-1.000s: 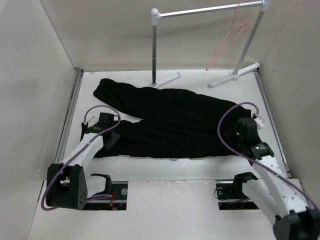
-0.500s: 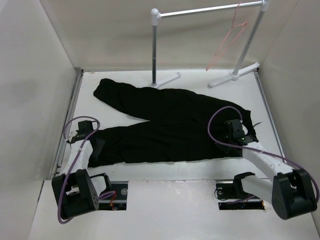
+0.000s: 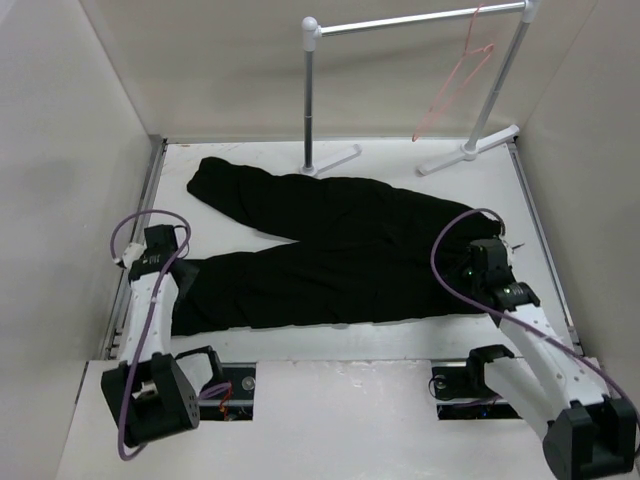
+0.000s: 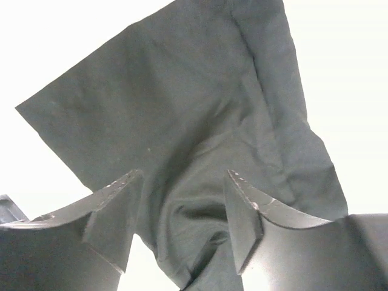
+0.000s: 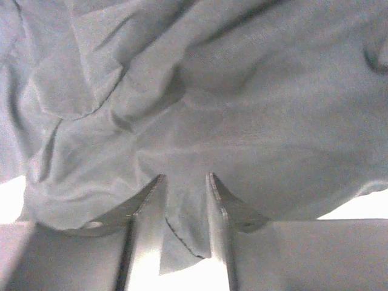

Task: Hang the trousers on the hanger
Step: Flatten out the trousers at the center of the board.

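— Left jaws?
— Wide apart, with a fold of the trousers (image 4: 182, 121) bulging between them.
— Right jaws?
— Slightly open above the trouser cloth, pinching nothing. The cloth lies on the surface (image 3: 400, 335).
— The hanger (image 3: 452, 92)?
— On the rack (image 3: 400, 20), well beyond both jaws.

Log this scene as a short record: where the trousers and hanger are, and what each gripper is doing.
trousers: spread flat on the table, legs pointing left
hanger: hooked on the rack, far right, empty
left gripper: open, leg-end fabric between its fingers
right gripper: slightly open over the waist end, holding nothing
stage: trousers not yet on hanger
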Available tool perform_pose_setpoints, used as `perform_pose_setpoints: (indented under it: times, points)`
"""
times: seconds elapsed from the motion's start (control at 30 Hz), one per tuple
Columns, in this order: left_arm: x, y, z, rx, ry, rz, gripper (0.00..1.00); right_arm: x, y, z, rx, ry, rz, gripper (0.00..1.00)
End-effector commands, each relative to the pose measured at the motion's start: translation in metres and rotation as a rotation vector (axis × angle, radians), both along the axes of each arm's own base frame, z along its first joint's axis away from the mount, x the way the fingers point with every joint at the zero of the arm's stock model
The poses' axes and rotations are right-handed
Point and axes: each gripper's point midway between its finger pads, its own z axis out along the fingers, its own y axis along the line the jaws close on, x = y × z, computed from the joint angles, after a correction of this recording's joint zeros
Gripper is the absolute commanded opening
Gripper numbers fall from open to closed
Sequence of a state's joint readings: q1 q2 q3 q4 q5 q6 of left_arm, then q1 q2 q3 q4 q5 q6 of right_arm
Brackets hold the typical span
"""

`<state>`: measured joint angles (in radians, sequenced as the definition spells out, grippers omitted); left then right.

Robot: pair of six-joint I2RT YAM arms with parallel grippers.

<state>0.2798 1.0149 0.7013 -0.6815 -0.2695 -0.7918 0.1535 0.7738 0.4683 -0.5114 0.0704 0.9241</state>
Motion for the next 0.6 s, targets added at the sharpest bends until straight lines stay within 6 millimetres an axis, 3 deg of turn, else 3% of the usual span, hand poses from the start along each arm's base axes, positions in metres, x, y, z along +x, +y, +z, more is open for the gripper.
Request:
perform_pose_setpoints:
  times: [0.0,0.07,0.27,0.43,0.5,0.57]
  points:
    - [0.002,-0.017,-0.017,-0.029,0.068,-0.053,0.50,0.014,-0.002,0.003,-0.094,0.010,0.055,0.33]
    - [0.005,-0.014,-0.026,-0.001,0.109,-0.060,0.50,0.013,-0.003,-0.006,-0.108,0.046,0.060,0.28]
    - [-0.029,0.014,-0.055,-0.002,0.217,0.071,0.50,-0.005,-0.023,-0.027,-0.149,0.125,-0.045,0.27]
    - [-0.049,0.037,-0.055,0.024,0.270,0.154,0.53,-0.016,-0.025,-0.054,-0.068,0.241,-0.139,0.28]
    - [-0.044,0.040,-0.050,0.028,0.256,0.167,0.54,-0.017,-0.022,-0.060,-0.040,0.272,-0.140,0.28]
    - [-0.031,0.043,-0.031,0.035,0.196,0.167,0.55,-0.018,-0.021,-0.052,-0.041,0.252,-0.131,0.31]
